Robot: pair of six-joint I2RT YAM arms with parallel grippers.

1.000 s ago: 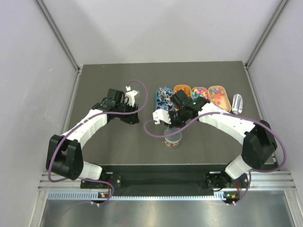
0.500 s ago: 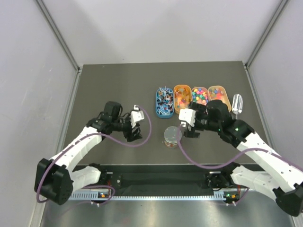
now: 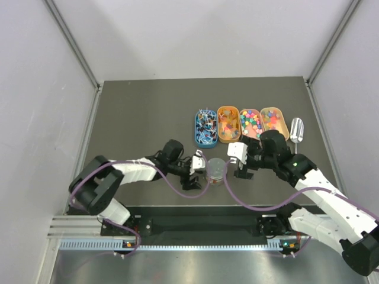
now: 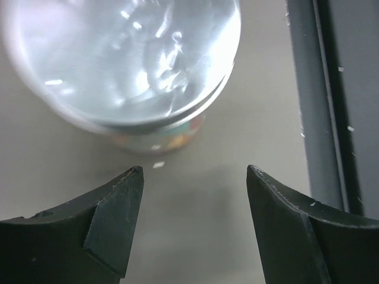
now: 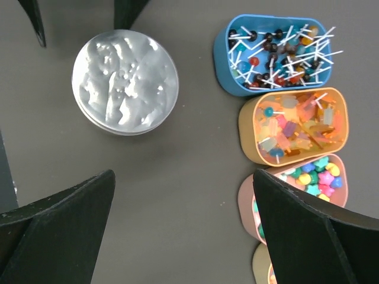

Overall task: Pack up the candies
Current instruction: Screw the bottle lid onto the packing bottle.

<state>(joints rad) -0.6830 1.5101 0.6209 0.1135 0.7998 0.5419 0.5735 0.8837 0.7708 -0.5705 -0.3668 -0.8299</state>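
Note:
The candies lie in a row of oval trays at the back right: lollipops in the blue tray [image 3: 205, 127] [image 5: 278, 54], mixed sweets in the orange tray [image 3: 228, 123] [image 5: 294, 125], the pink tray [image 3: 250, 120] [image 5: 246, 204] and the tan tray [image 3: 273, 119]. A clear jar [image 3: 216, 170] with a silver lid [image 5: 125, 81] [image 4: 124, 59] stands near the front; a few candies [image 4: 177, 137] show through its wall. My left gripper [image 3: 198, 171] [image 4: 195, 170] is open just left of the jar, holding nothing. My right gripper [image 3: 241, 161] [image 5: 183, 177] hangs open and empty between the jar and the trays.
A silver scoop [image 3: 296, 130] lies right of the tan tray. The table's near edge rail [image 4: 320, 106] runs close beside the left gripper. Grey walls close in the table on three sides.
The left arm swept from the table's left middle over to the jar and opened. The right gripper left its place over the jar, drew back to the right and opened wide.

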